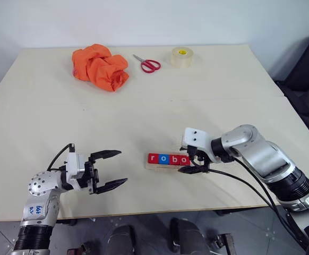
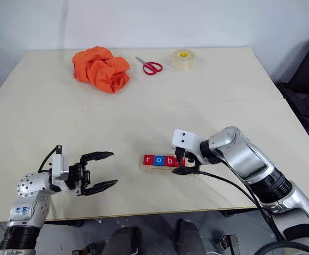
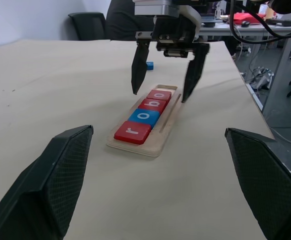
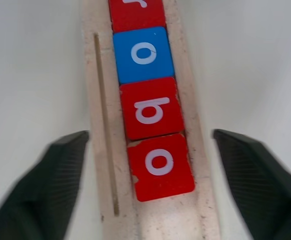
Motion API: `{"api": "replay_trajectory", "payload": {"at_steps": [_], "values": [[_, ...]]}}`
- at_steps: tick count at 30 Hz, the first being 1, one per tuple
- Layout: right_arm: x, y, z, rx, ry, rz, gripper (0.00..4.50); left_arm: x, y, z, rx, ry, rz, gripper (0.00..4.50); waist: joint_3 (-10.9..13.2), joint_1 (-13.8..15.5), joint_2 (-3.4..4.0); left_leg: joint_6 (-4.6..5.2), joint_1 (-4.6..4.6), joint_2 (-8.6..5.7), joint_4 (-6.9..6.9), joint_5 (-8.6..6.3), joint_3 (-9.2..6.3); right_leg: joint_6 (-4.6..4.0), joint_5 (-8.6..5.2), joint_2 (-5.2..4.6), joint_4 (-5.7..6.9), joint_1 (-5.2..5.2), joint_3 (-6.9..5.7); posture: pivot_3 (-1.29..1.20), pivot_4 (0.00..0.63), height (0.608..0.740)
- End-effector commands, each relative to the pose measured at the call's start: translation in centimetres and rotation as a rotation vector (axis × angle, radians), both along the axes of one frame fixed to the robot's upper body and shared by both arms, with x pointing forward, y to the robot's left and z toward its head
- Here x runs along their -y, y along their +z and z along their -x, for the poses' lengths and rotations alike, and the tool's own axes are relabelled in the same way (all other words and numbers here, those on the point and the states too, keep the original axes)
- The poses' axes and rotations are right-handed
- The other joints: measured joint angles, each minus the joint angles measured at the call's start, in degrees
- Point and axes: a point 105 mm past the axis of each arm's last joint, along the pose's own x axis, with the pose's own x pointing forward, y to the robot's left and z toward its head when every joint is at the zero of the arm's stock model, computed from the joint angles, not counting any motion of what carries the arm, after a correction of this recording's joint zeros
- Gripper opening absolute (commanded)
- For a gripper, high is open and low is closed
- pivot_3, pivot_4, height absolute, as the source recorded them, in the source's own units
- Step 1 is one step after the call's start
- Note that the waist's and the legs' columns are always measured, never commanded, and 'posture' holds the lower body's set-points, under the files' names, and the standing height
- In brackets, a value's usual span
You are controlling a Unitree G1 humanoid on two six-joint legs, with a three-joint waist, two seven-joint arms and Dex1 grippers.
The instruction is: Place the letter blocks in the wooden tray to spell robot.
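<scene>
Tiles r, o, b, o (image 4: 160,166) sit in wooden tray (image 3: 161,134); both end effectors wide open, empty: right end effector (image 3: 163,82), left end effector (image 1: 110,169)

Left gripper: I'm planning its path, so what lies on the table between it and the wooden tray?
Nothing: in the left eye view, bare table runs from the open left gripper to the wooden tray.

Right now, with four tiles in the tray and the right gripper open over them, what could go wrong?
The second o tile sits slightly askew against the b tile; the open right gripper straddling the wooden tray could nudge it on withdrawing. A small blue block, perhaps the t, lies behind that gripper, an awkward reach. The tray's free end leaves room for a fifth tile.
</scene>
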Motion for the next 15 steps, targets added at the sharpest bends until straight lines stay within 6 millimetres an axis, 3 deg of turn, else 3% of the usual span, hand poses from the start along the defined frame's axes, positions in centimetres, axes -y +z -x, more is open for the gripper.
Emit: {"api": "replay_trajectory", "payload": {"at_steps": [1, 8, 12, 15], "values": [[-0.6, 1.8, 0.0, 0.055, 0.015, -0.041, 4.47, -0.2, 0.8, -0.1, 0.037, -0.002, -0.004, 4.5, 0.0, 0.0, 0.0, 0.0, 0.0, 0.0, 0.0, 0.0, 0.0, 0.0, 0.0, 0.0, 0.0, 0.0, 0.0, 0.0, 0.15, 0.74], [0.2, 3.0, 0.7, 0.079, 0.029, -0.143, 4.47, -0.1, 0.9, -0.3, 0.044, -0.012, -0.003, 4.5, 0.0, 0.06, 0.0, 0.0, 0.0, 0.0, 0.0, 0.0, -0.01, 0.0, 0.0, 0.01, -0.01, 0.02, 0.0, 0.0, 0.15, 0.74], [3.0, 3.4, 1.4, 0.094, -0.049, -0.251, 4.47, -0.2, 0.8, -0.4, 0.041, -0.019, -0.006, 4.5, -0.01, 0.62, -0.02, 0.01, -0.01, -0.02, -0.01, -0.01, -0.02, 0.0, 0.0, 0.0, -0.06, 0.04, -0.02, 0.0, 0.15, 0.74], [5.1, 3.7, 0.7, 0.145, -0.158, -0.312, 4.47, -0.3, 0.7, -0.4, 0.04, -0.02, -0.006, 4.5, -0.01, 0.96, -0.02, 0.03, -0.01, -0.04, 0.02, -0.03, 0.02, 0.03, 0.01, -0.01, -0.09, 0.07, -0.01, 0.0, 0.15, 0.74]]}}
